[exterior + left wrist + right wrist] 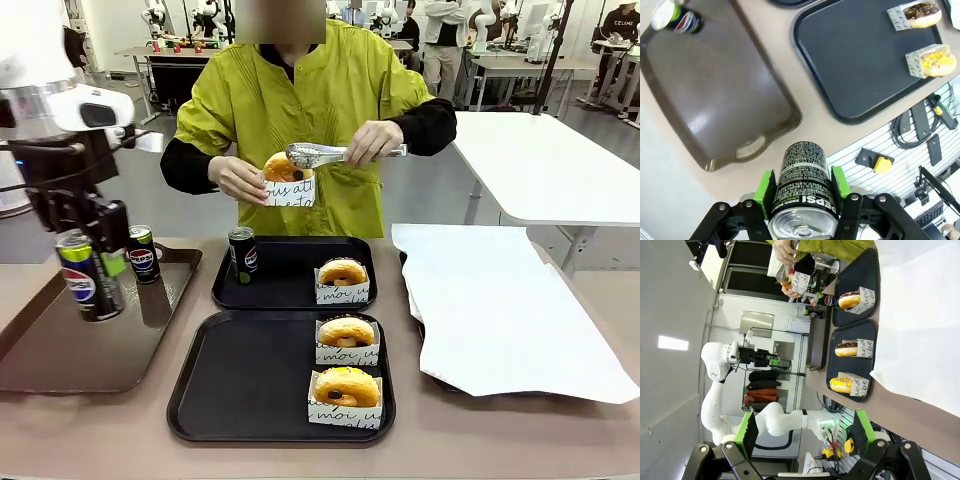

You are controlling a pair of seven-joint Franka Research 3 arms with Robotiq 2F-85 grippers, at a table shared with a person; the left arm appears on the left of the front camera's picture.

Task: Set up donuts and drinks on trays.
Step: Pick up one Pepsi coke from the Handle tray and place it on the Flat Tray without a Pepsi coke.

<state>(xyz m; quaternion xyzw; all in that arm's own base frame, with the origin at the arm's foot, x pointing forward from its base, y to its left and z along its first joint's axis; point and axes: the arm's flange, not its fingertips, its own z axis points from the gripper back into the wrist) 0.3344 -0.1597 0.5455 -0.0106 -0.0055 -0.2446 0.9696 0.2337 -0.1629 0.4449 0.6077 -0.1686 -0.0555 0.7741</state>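
The left end effector (pixel 801 192) is gripping a Pepsi can (pixel 802 192) between its green pads (pixel 765 187) and holding it in the air above the brown tray (pixel 60 350). I am taking that brown tray as the landmark. A second can (pixel 143 253) is standing upright on its far part. Just beside it toward the middle of the desk (pixel 100 430) the near black tray (pixel 250 385) is lying, carrying two donuts (pixel 346 386) in white paper holders along the side away from the brown tray. Beyond that tray the far black tray (pixel 290 275) is carrying a third can (pixel 242 255) at the corner nearer the brown tray and one more donut in a holder (pixel 343 280) at the opposite side. Farther from the brown tray, the person is standing at the far edge, holding another donut in a holder (pixel 287 180) in one hand (pixel 240 178) and metal tongs (pixel 315 154) in the other, above the far black tray. White paper (pixel 500 310) is lying across the desk on the side opposite the brown tray. The right end effector (pixel 802 432) is standing with its jaws wide apart and gripping nothing.
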